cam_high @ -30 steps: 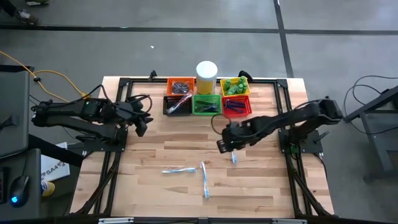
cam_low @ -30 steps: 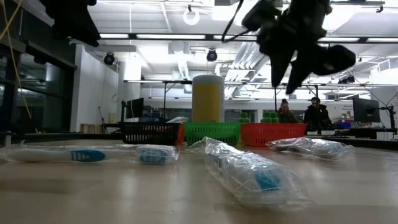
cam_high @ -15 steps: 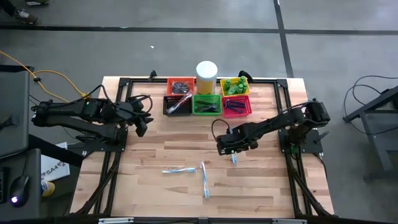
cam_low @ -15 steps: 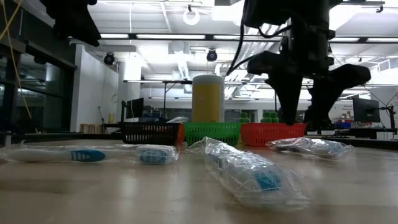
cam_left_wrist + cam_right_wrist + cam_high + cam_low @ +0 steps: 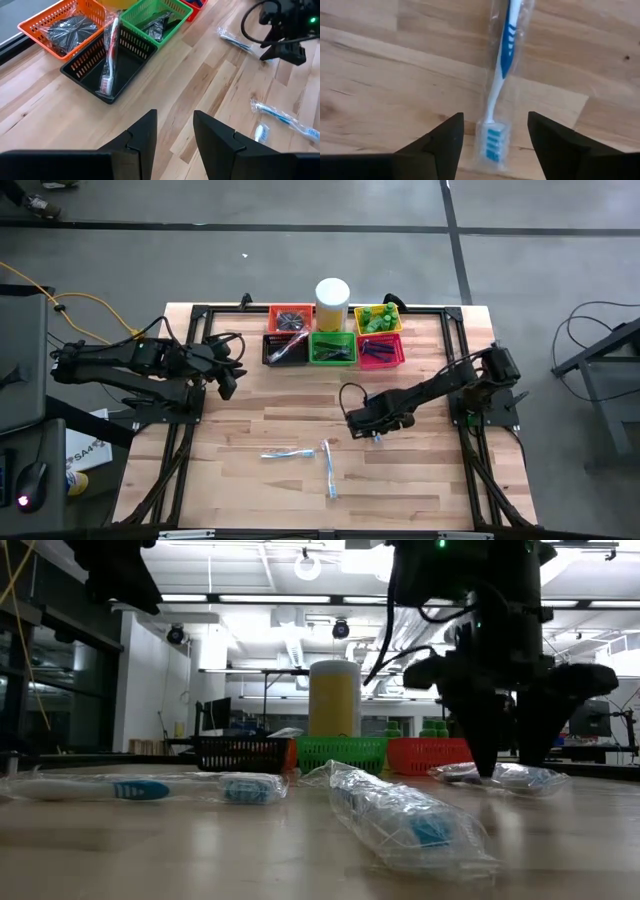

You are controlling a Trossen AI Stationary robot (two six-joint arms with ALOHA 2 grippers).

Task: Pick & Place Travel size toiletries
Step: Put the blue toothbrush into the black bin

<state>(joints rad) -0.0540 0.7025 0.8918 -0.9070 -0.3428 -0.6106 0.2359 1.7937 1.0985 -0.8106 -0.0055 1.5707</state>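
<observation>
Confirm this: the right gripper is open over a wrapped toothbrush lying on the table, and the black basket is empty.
Not quite. The black basket is not empty: the left wrist view shows a red-and-white toothbrush in it. The rest holds: the right gripper is open over a wrapped toothbrush on the table.

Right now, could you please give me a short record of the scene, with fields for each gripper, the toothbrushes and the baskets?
right gripper: open, low over the table, fingers either side of a wrapped toothbrush
left gripper: open, holding nothing, near the black basket
other toothbrushes: two lie loose on the table
black basket: holds one wrapped toothbrush
other baskets: orange, green, yellow, red
white cylinder: upright among the baskets
</observation>
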